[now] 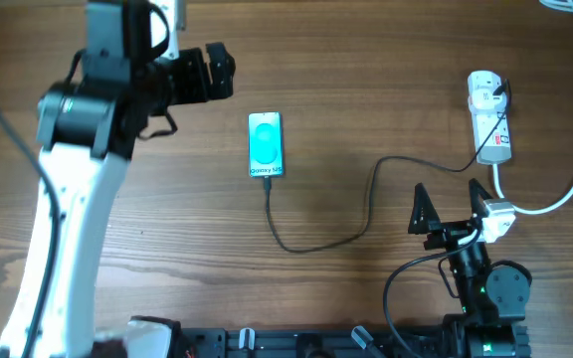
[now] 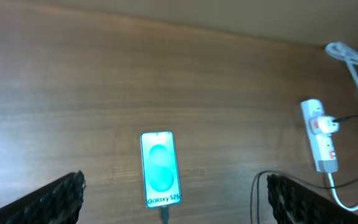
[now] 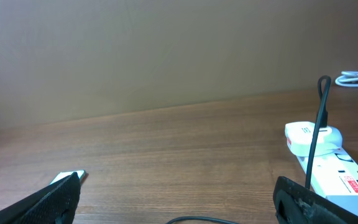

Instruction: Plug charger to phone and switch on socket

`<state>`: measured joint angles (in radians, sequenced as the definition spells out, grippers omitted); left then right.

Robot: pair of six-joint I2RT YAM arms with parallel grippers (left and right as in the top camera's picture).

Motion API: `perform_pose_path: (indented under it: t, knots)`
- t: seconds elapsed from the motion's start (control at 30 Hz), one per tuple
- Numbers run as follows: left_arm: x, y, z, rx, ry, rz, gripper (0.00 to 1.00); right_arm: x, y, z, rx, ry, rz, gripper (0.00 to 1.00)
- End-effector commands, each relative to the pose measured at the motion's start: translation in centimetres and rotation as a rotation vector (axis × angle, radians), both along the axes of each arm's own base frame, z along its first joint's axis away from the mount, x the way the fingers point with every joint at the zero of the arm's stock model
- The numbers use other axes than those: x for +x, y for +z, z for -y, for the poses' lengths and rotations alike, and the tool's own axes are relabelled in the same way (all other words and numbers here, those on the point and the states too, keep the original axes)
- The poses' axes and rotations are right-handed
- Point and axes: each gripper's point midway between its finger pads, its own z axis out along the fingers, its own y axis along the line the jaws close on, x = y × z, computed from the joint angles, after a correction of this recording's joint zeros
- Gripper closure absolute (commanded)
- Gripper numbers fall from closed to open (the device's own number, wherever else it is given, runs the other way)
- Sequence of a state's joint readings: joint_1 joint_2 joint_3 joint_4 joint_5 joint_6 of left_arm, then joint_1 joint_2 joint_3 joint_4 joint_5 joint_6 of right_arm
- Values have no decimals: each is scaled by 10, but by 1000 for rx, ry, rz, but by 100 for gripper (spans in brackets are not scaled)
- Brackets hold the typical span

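Note:
The phone (image 1: 266, 145) lies flat mid-table with its teal screen lit; it also shows in the left wrist view (image 2: 160, 168). The thin black charger cable (image 1: 366, 204) runs from the phone's bottom edge, curves right and reaches the white adapter on the socket (image 1: 489, 124). Its plug sits at the phone's port (image 2: 165, 213). The socket also shows in the left wrist view (image 2: 321, 140) and the right wrist view (image 3: 334, 165). My left gripper (image 2: 173, 205) is open, high above the phone. My right gripper (image 1: 450, 202) is open and empty, near the socket's lower end.
A thick white cord (image 1: 560, 199) loops from the socket's lower end up the right table edge. The right arm's base and black cables (image 1: 476, 298) sit at the front right. The left arm (image 1: 78, 149) stretches over the left side.

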<state>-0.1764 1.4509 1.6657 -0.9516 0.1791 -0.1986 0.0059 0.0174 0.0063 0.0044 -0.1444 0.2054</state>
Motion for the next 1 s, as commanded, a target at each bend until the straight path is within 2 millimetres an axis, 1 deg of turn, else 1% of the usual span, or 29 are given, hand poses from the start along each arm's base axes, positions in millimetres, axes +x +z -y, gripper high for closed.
perform_pose_path:
  t: [0.0,0.1,0.2,0.23,0.37,0.47,0.57,0.6,0.7,0.83,0.97]
  knots:
    - [-22,1,-7,21,-8,88,0,-1,3,1,11,-7,14,0]
    - [-46,-19,-12,6,-7,171,0,-1,3,1,11,-7,15,0]
    - [-77,-50,-16,-19,-9,284,0,-1,3,1,11,-7,14,0]
    - [-84,-57,-18,-25,-7,324,0,-1,3,1,11,-7,14,0]
    - [-111,-79,-30,-45,21,483,0,-1,3,1,11,-7,14,0]
    - [-129,-90,-41,-54,54,604,0,-1,3,1,11,-7,14,0]
    - [-137,-95,-50,-52,84,667,0,-1,3,1,11,-7,15,0]
    - [-139,-100,-55,-44,107,680,0,-1,3,1,11,-7,14,0]
    - [-141,-107,-66,-32,153,727,0,-1,3,1,11,-7,14,0]
    - [-143,-120,-68,-29,163,765,0,-1,3,1,11,-7,14,0]
    - [-143,-133,-68,-28,162,756,0,-1,3,1,11,-7,14,0]
